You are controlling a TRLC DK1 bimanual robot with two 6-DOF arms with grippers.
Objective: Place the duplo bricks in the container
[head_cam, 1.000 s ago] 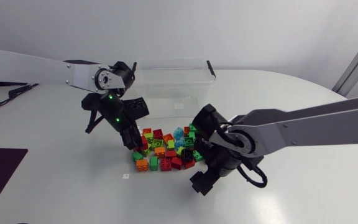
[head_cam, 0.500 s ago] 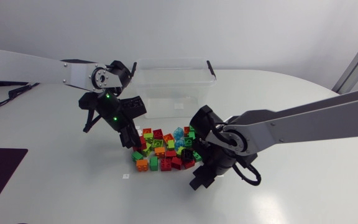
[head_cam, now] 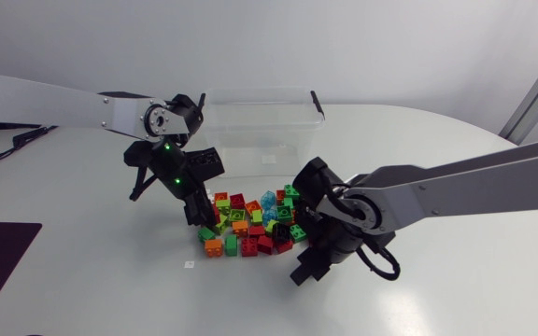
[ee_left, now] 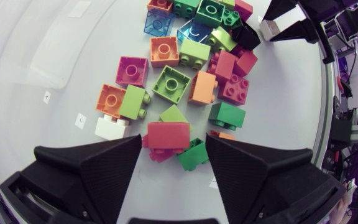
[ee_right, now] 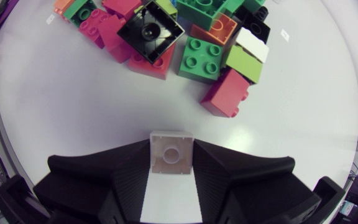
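Duplo bricks lie piled on the table in front of the container. My left gripper and right gripper flank the pile, so they could clash. Left wrist: fingers spread, straddling red brick; the touching green brick may jam the close. Right wrist: clenched on white brick, tip-held, could slip.

1. Bright, even light from overhead; table reads near-white.
2. Soft, faint shadows sit just beside the brick pile.
3. Wrist views: heavy fisheye bend away from the pile; bricks sharp.
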